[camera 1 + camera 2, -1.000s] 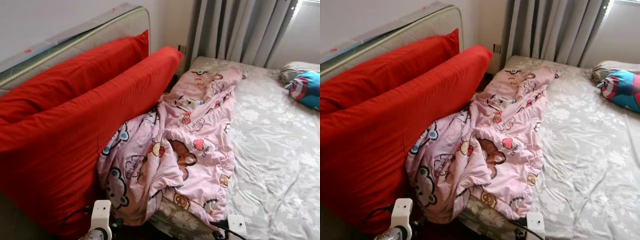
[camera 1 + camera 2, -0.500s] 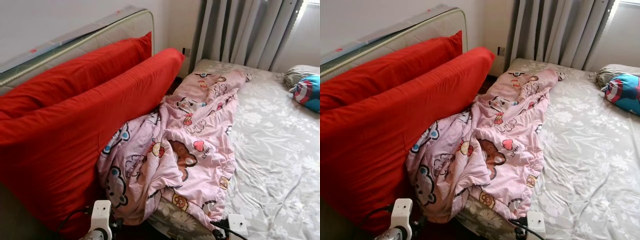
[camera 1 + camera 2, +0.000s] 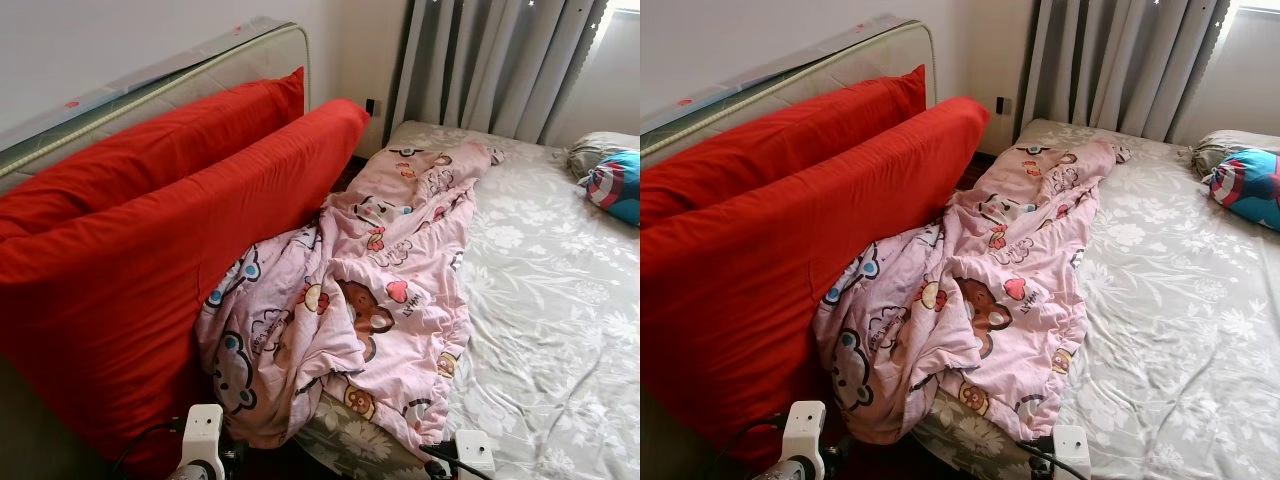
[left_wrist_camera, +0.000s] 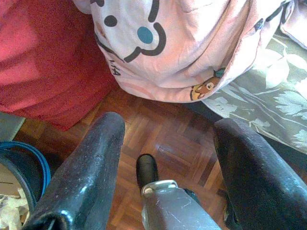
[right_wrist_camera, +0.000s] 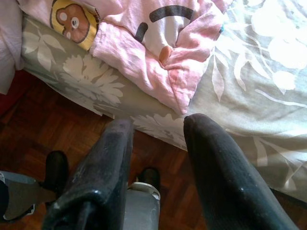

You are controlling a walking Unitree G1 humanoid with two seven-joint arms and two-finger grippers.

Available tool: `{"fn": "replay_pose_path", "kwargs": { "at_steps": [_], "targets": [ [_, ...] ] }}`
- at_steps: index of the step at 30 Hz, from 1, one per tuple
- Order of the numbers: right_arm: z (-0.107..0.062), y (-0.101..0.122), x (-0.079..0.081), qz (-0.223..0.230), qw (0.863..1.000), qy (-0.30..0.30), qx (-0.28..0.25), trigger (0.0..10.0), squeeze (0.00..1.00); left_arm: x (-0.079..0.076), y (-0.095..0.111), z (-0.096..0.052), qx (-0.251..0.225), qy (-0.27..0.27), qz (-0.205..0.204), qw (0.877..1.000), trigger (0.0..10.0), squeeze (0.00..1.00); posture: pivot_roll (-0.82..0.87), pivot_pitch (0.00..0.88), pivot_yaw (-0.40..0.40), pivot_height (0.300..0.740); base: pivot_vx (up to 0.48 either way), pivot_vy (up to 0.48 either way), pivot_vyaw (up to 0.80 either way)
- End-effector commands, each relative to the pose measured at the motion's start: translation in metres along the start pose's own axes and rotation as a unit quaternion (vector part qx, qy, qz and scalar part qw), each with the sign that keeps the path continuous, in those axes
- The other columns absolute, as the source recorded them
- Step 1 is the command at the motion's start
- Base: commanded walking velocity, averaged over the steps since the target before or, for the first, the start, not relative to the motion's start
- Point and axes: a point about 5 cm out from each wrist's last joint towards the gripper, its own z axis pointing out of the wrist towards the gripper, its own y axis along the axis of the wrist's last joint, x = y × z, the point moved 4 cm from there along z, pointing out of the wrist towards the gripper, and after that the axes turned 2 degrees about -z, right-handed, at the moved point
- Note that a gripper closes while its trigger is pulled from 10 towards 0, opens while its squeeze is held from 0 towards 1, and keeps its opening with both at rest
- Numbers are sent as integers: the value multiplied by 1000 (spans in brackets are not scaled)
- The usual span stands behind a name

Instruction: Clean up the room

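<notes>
Crumpled pink cartoon-print blanket (image 3: 370, 300) heaped along the left side of the floral-sheeted bed (image 3: 560, 300), one corner drooping over the side toward the parquet floor (image 4: 158, 143), pressed against two red pillows (image 3: 150, 270) leaning on the headboard. Left gripper (image 4: 165, 158) spread wide and empty, low beside the hanging corner; right gripper (image 5: 158, 143) likewise parted, holding nothing, just short of the blanket's hem. Likely risks: pinching bedsheet along with blanket, or dragging the loose corner onto the floor

Pink cartoon-bear blanket (image 3: 370, 290), plain red cushions (image 3: 150, 260); grey bed sheet (image 3: 560, 300) with pale floral print, grey curtains (image 3: 500, 60); blue, red and white pillow (image 3: 618, 185), reddish-brown parquet floor (image 4: 158, 143)
</notes>
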Motion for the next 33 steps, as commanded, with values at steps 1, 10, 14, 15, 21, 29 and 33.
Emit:
{"fn": "replay_pose_path", "kwargs": {
  "at_steps": [1,10,14,15,21,29,33],
  "targets": [
    [-1,-2,-1,-1,1000,1,2,10000,0,0,-4,-1,4,0,1,1000,10000,0,-32,0,-11,740,0,0,0],
    [0,-1,0,-1,1000,4,0,10000,0,-1,-3,-1,2,-2,-1,1000,10000,0,-34,6,-15,740,255,0,0],
    [0,0,0,-2,1000,5,0,10000,0,-1,-3,-1,1,-2,-2,1000,10000,0,-32,9,-16,740,283,0,0],
    [0,0,0,-2,1000,5,0,10000,0,-1,-3,-1,1,-2,-2,1000,10000,0,-32,9,-16,740,289,0,0],
    [0,0,0,-2,1000,7,-1,10000,0,0,-2,-1,0,-1,-3,1000,10000,0,-31,13,-16,740,289,0,0],
    [0,4,2,0,1000,12,-18,10000,0,0,4,-2,-29,-2,-13,999,10000,0,-38,27,-14,740,106,0,0],
    [-1,10,4,0,999,21,-43,10000,0,-2,11,-3,-68,-9,-26,997,10000,0,-44,33,-12,740,0,0,0]
  ]
}}
